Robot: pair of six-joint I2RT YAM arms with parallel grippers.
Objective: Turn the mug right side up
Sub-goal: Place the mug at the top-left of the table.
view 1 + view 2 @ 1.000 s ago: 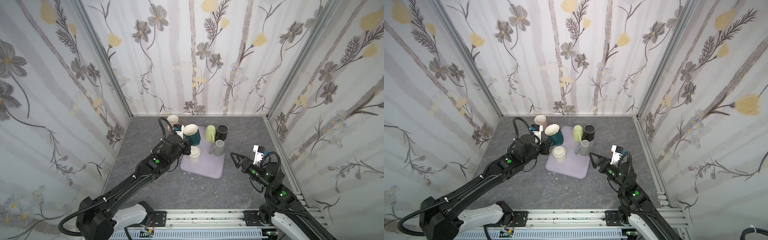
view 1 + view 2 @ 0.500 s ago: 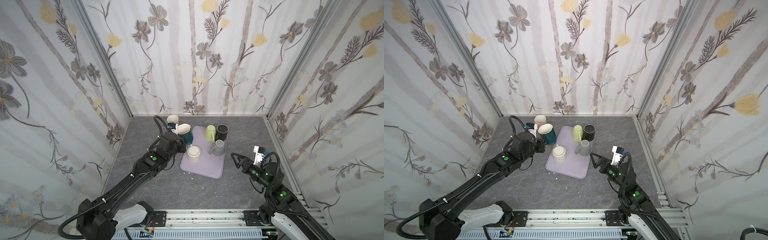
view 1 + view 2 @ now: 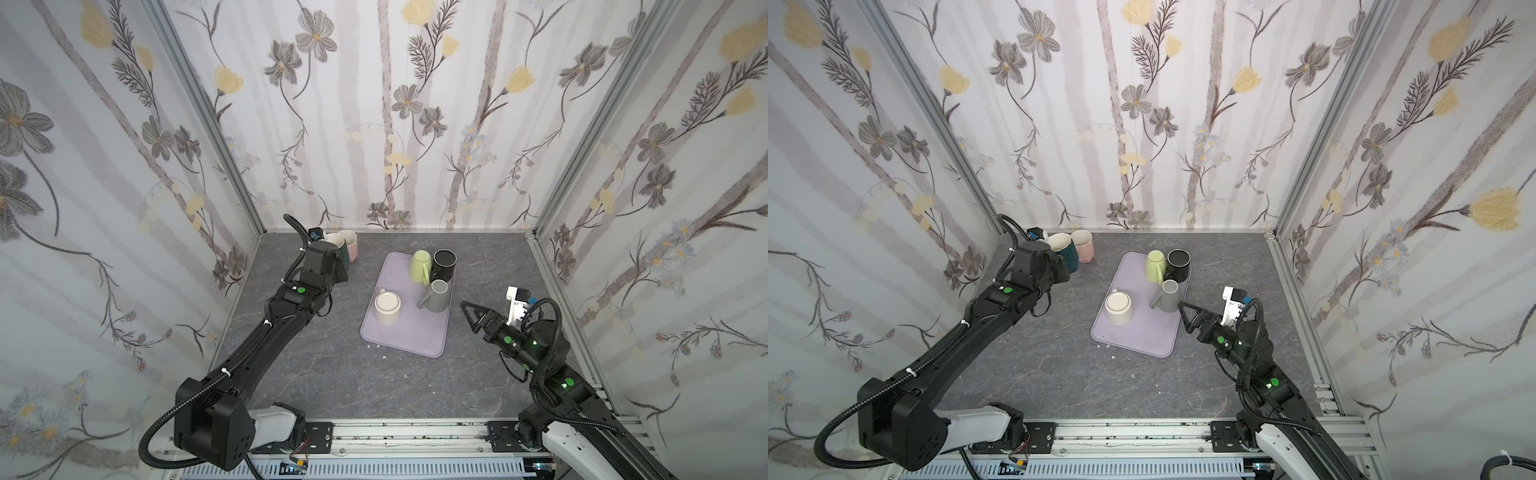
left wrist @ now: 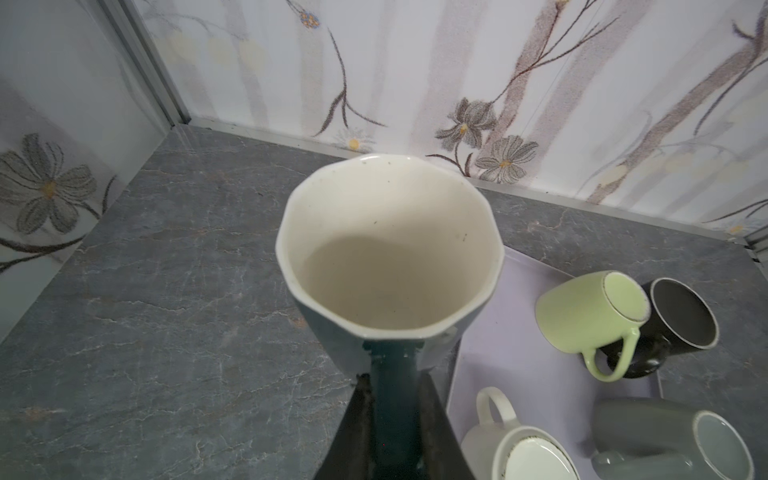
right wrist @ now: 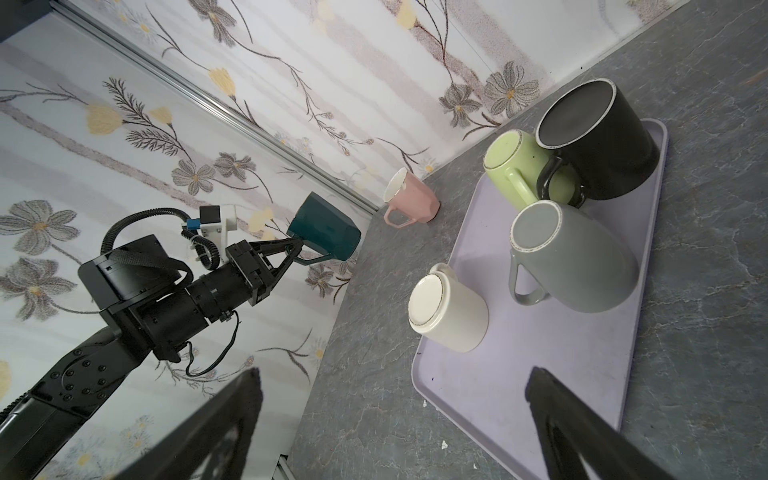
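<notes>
- The left pincer (image 5: 297, 251) is clamped on the teal mug (image 4: 386, 249) by its handle. Its fingers (image 4: 358, 424) press the handle's two flanks, so the body hangs free ahead of the tips and can be swung from the wrist.
- Just past the fingertips the teal mug is mouth up and leans a little. I judge the turn itself nearly done, with setting down and letting go left. Whether its base touches the table (image 3: 332, 374) I cannot tell.
- Right behind the held mug, on its far side from the pincer, a pink mug (image 3: 1084, 247) stands upright. The two are very close, and I cannot tell if they touch. This corner is probably where righted mugs go, which would explain the teal one's place beside it. A careless lowering could knock the pink mug.
- Well off to the pincer's right lies the purple tray (image 3: 415, 345). On it a cream mug (image 3: 387, 308) and a grey mug (image 3: 438, 297) sit bottom up. A green mug (image 3: 419, 266) stands beside a black mug (image 3: 445, 262). They are likely waiting their turn.
- Farthest out, beyond the tray, the right pincer (image 5: 395, 372) is spread wide and empty. It points at the tray and seems parked clear of the work.
</notes>
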